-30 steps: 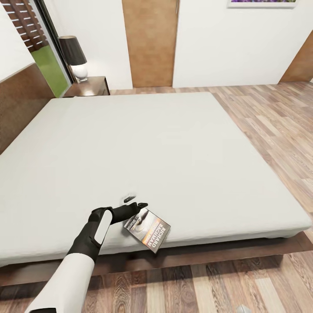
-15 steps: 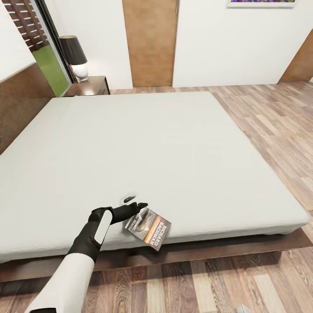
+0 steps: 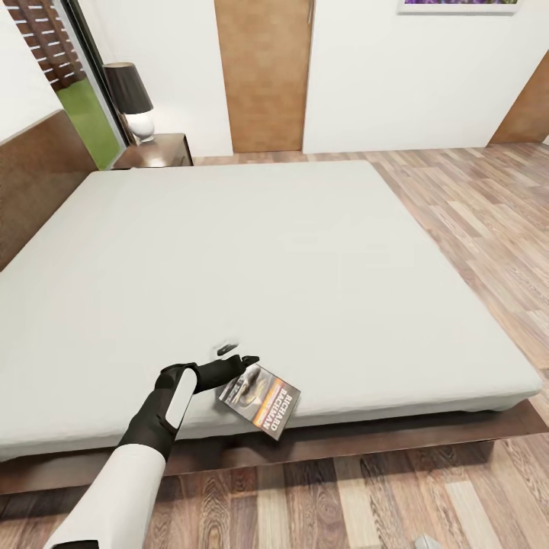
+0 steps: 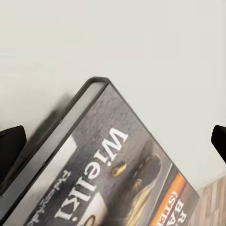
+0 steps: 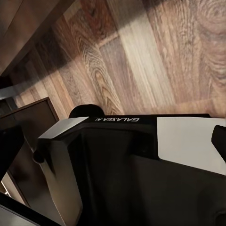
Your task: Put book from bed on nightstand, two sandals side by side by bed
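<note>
The book lies tilted at the near edge of the bed, its lower corner hanging over the mattress side; its grey cover and orange band also show in the left wrist view. My left gripper hovers just behind the book's upper end, open, with its fingertips spread wide either side of the spine. My right gripper is open, pointing down at my own base and the floor. The nightstand stands at the far left corner by the headboard. The sandals are out of view.
A dark-shaded lamp stands on the nightstand. A wooden door is in the far wall. Wood floor runs along the bed's right side and in front of its dark platform frame.
The view shifted slightly a second ago, so the bed's near edge sits a little higher in the picture. The book now overhangs the mattress edge slightly more. The last half second shows no change.
</note>
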Controlling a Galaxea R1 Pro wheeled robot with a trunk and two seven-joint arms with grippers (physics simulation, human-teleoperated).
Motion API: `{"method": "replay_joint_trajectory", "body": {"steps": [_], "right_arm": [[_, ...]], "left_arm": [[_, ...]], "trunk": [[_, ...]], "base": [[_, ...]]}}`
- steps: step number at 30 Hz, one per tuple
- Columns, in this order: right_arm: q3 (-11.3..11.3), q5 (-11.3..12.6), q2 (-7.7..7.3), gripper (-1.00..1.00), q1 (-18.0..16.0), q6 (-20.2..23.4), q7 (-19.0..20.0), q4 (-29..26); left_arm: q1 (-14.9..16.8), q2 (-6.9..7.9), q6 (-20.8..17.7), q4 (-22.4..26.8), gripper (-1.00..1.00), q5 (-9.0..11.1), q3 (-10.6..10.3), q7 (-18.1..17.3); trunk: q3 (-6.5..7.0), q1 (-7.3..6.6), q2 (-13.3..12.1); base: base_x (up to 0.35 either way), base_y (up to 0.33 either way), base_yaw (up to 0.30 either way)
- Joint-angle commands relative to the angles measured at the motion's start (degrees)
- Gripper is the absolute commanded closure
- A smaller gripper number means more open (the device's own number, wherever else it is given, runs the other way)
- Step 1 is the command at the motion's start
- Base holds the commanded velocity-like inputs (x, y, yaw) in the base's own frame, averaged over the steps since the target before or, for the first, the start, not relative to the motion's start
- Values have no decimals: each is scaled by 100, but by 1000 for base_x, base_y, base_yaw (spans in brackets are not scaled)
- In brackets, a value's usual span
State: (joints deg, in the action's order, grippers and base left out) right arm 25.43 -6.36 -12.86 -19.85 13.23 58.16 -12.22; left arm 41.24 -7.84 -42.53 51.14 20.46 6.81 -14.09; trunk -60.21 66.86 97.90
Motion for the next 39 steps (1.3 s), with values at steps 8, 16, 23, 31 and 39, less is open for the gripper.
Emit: {"method": "replay_joint_trajectory", "body": {"steps": [8, 16, 23, 31, 39], "right_arm": [[50, -58, 2, -100, -4, 37, 29, -8], [50, -58, 2, -100, -3, 37, 29, -8], [50, -58, 2, -100, -5, 36, 29, -8], [50, -55, 2, -100, -2, 39, 29, -8], [50, -57, 2, -100, -2, 39, 29, -8]], "left_arm": [[3, -7, -44, 1, -100, -28, 30, -15], [4, -7, -44, 1, -100, -27, 31, -15], [5, -7, -44, 1, -100, -26, 31, -15], [4, -7, -44, 1, -100, -27, 31, -15], [2, -7, -44, 1, -100, -29, 38, -15]], "trunk": [[86, -110, -199], [104, -132, -239], [194, -242, -439], [337, -418, -760], [481, -593, -1081]], "base": [[0, 0, 0], [0, 0, 0], [0, 0, 0], [0, 0, 0], [0, 0, 0]]}}
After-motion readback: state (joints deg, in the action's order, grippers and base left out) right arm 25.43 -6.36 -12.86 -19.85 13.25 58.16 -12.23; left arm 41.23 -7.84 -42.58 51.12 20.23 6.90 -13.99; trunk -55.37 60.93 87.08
